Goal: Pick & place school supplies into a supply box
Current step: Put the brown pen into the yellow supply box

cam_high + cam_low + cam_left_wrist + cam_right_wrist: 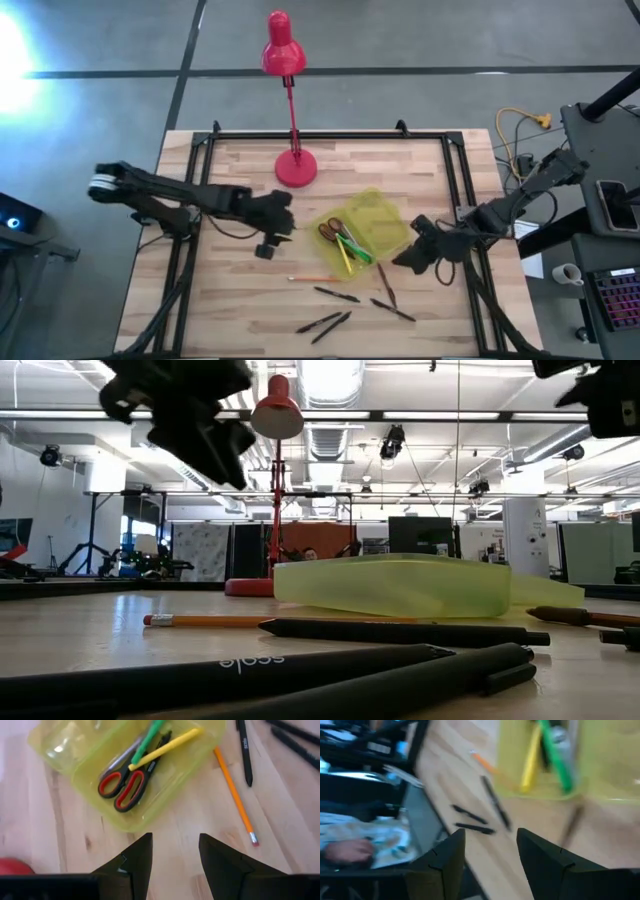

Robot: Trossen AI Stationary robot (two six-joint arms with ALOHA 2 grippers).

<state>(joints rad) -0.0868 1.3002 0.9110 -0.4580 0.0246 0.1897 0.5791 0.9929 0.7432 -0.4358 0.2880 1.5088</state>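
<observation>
The supply box (372, 225) is translucent yellow-green and lies open in the middle of the table. In it (75, 765) lie red-handled scissors (125, 785), a green marker (150, 734) and a yellow pencil (165, 749). On the wood near the box rest an orange pencil (315, 278), a brown pencil (385, 285) and several black pens (337, 294). My left gripper (280, 222) hovers open just left of the box, fingers over bare wood (175, 855). My right gripper (408, 257) is open in the air at the box's near right corner (490, 855).
A red desk lamp (295, 168) stands on its round base at the far middle of the table, its head reaching beyond the far edge. Black frame rails (455, 170) run along the table's sides. Two black pens (220, 670) lie close to the near edge.
</observation>
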